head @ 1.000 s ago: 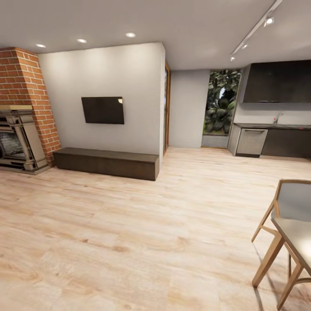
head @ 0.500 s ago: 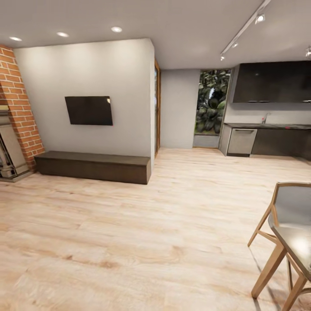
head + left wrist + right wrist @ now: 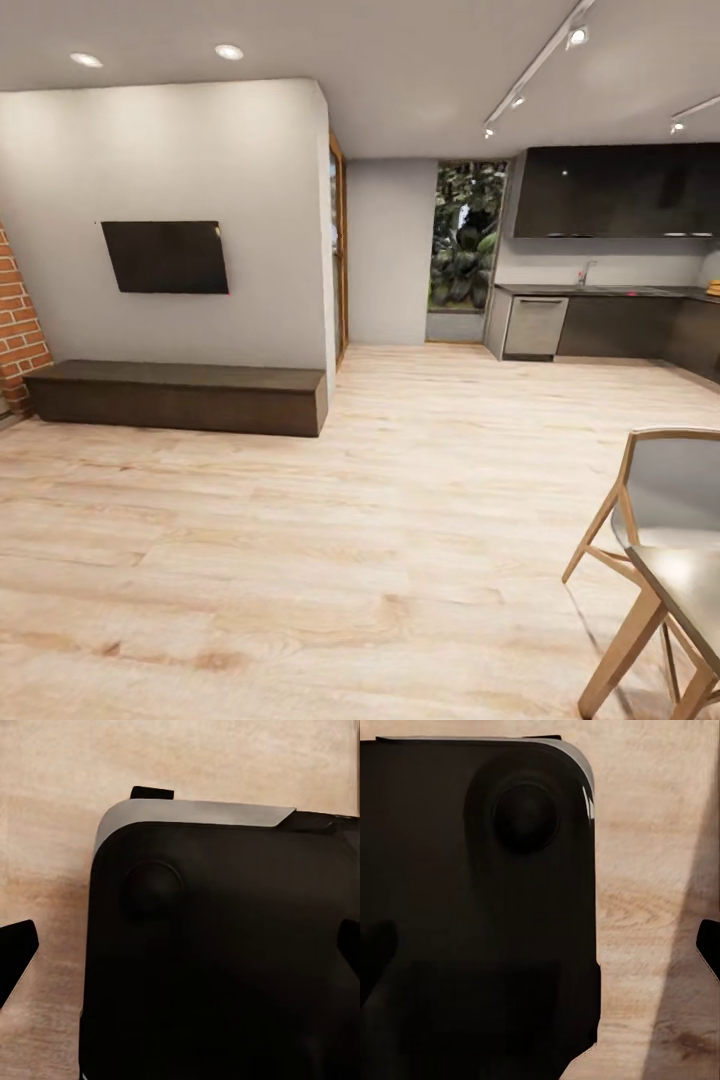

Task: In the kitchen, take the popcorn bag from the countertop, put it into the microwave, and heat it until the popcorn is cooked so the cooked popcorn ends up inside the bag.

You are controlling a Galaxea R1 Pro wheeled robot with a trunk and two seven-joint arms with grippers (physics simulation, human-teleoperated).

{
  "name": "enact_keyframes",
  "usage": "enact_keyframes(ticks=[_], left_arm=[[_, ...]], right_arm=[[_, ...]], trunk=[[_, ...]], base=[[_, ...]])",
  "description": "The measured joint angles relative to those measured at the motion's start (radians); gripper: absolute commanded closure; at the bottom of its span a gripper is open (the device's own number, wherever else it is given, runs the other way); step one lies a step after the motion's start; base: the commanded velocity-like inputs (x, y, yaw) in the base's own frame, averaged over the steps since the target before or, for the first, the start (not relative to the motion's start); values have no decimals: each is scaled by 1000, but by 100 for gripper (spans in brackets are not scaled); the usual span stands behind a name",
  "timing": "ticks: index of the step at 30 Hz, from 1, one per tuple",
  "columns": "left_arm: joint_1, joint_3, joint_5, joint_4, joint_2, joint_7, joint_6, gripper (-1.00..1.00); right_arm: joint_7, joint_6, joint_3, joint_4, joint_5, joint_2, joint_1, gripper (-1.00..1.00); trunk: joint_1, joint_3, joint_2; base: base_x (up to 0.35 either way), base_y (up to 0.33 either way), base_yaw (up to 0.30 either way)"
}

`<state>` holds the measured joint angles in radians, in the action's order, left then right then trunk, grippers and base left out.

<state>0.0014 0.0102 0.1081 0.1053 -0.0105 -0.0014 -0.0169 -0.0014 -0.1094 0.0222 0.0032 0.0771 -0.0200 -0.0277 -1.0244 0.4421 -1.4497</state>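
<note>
Surveying: an open living room with the kitchen far off on the head view's right; the robot is in transit.
Floor: pale wood-plank floor (image 3: 380,520), broad and bare between robot and kitchen.
Wall fittings: flat black television screen (image 3: 165,257) on a white wall; long low dark-brown bench (image 3: 175,396) below it; strip of red brick chimney (image 3: 14,330) at the edge.
Near furniture: light wooden chair with grey seat (image 3: 655,530) close by on the right.
Kitchen: long dark grey tabletop (image 3: 600,291) over dark cabinet fronts, with a steel-fronted appliance (image 3: 532,327) beneath and black upper cabinets (image 3: 615,190) above.
Popcorn bag: too far to make out; a small tan speck shows at the tabletop's far right end, identity uncertain.
Microwave: not made out from here.
Left hand: dark fingertips (image 3: 15,956) show at the frame edges over the robot's black base (image 3: 225,960); spread apart, holding nothing.
Right hand: fingertip (image 3: 709,945) at the edge; likewise spread and empty.
Handling judgement: a soft, light sack would likely crumple; its thick rolled rim would be the firmest hold, kept upright.
</note>
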Motion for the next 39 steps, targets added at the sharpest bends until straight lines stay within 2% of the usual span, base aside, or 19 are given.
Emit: enact_keyframes(ticks=[39], left_arm=[[0,1,-2,0,-2,0,-2,-100]], right_arm=[[0,0,1,0,-4,0,0,-100]], trunk=[[0,0,0]], base=[[323,0,0]])
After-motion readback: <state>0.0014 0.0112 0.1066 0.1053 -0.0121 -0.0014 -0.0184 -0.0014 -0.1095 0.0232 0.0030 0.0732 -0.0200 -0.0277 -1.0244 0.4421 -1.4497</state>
